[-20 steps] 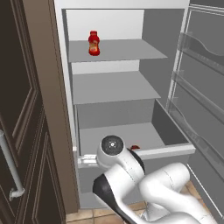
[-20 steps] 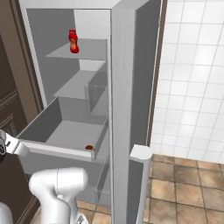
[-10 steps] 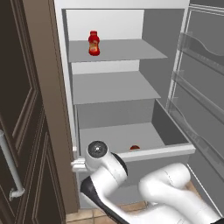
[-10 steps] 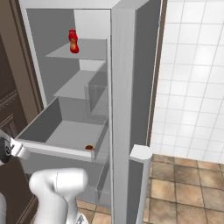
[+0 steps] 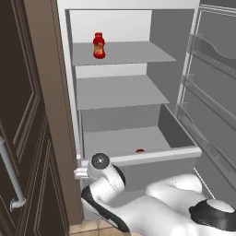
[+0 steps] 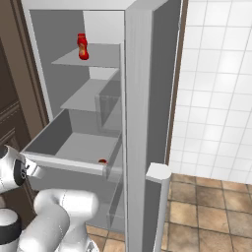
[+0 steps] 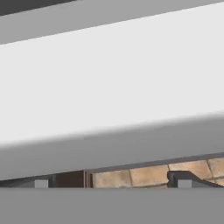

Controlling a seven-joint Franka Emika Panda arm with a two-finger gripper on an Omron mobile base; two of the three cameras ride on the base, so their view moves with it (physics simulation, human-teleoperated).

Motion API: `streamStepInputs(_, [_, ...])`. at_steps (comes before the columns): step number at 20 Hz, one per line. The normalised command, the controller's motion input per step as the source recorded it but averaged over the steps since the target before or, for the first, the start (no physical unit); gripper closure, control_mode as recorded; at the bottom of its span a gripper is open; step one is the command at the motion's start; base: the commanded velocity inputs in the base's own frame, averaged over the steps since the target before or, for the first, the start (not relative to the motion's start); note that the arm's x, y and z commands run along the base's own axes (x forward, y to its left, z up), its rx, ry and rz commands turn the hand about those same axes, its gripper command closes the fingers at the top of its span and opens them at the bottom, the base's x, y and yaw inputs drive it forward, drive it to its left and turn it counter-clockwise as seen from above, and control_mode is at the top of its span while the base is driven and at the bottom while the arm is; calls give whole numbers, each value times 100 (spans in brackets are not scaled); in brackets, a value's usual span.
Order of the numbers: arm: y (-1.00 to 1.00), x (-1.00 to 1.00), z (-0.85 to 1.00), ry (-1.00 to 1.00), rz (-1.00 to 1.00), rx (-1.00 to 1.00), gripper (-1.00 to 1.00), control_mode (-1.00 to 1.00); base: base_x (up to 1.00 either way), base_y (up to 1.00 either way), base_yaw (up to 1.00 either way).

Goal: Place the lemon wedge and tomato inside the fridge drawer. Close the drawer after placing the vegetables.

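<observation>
Tomato [image 5: 140, 150] in open fridge drawer [image 5: 152, 156]; hand view shows wide-spread pincer [image 7: 111, 183].

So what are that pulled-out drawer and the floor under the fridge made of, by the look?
The fridge drawer looks like pale grey plastic, matte: flat, even colour, no grain or shine. The floor looks like terracotta-style stone or ceramic tile: mottled brown-orange squares with dark grout lines. It's a rendered scene, so both are guesses.
</observation>
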Motion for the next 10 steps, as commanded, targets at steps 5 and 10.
streamStepInputs(5, [0, 94, -27, 0, 0, 0, -100, -100, 0, 0, 0])
streamStepInputs(10, [0, 94, -20, 0, 0, 0, -100, -100, 0, 0, 0])
